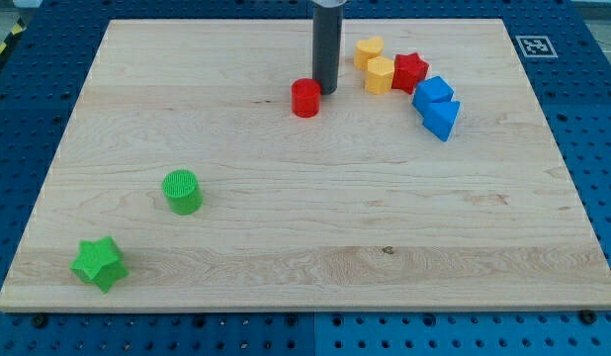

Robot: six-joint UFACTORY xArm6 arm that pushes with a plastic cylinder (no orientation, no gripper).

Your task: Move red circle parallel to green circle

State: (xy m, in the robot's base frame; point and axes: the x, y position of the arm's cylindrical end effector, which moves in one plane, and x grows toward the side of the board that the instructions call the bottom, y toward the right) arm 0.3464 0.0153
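Note:
The red circle stands on the wooden board in the upper middle of the view. The green circle stands lower left of it, well apart. My tip is down at the board right beside the red circle, on its upper right side, touching or nearly touching it. The dark rod rises straight up from there and leaves the view at the top.
A green star lies near the bottom left corner. At the upper right are a yellow heart, a yellow hexagonal block, a red star, a blue cube and a blue wedge-like block. A marker tag sits off the board's top right corner.

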